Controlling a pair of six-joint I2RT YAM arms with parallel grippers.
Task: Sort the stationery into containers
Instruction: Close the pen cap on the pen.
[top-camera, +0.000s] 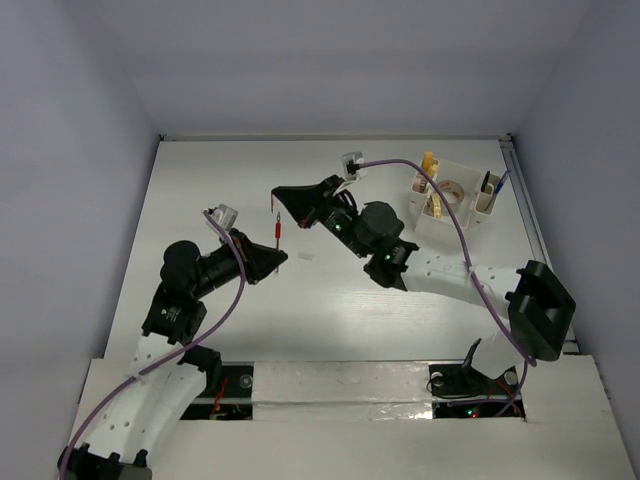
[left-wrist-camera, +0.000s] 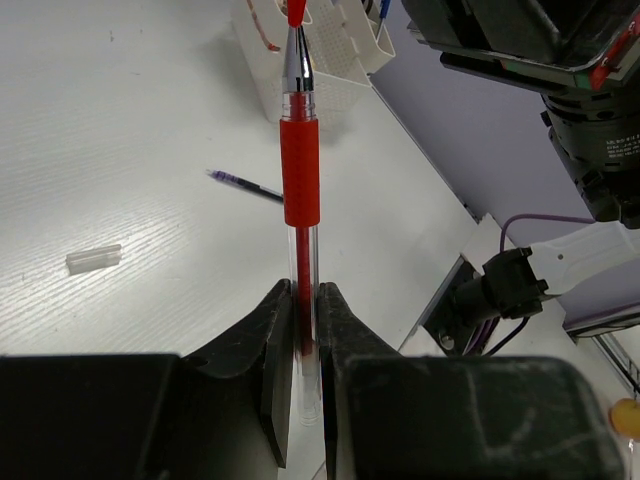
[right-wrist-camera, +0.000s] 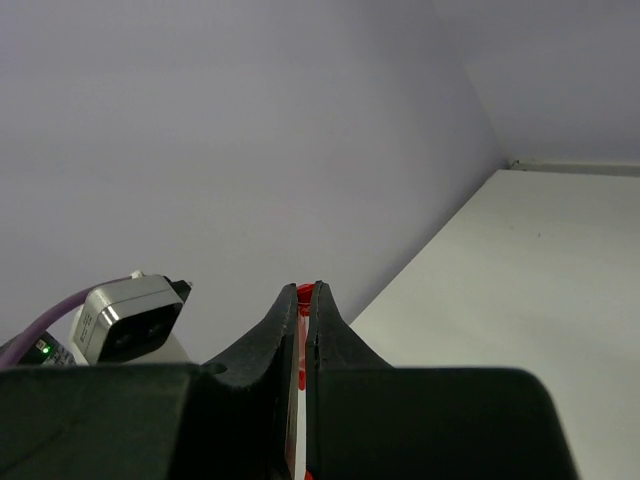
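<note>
A red pen (left-wrist-camera: 300, 170) stands clamped by its clear lower barrel in my left gripper (left-wrist-camera: 305, 292), which is shut on it above the middle of the table (top-camera: 200, 180). In the top view the pen (top-camera: 278, 230) points away from the left gripper (top-camera: 272, 257) toward my right gripper (top-camera: 282, 194). The right gripper (right-wrist-camera: 307, 290) is shut on a small red piece (right-wrist-camera: 304, 294) that sits right at the pen's tip (left-wrist-camera: 297, 12); whether the two touch is unclear. The cream-white organizer (top-camera: 470, 215) stands at the back right, holding a tape roll (top-camera: 452, 190), a yellow block (top-camera: 428, 160) and a blue pen (top-camera: 499, 183).
A blue pen (left-wrist-camera: 245, 186) lies flat on the table between the held pen and the organizer (left-wrist-camera: 335, 85). A small clear cap (left-wrist-camera: 93, 259) lies loose on the table near its middle. The right arm (top-camera: 440, 270) stretches across the centre right.
</note>
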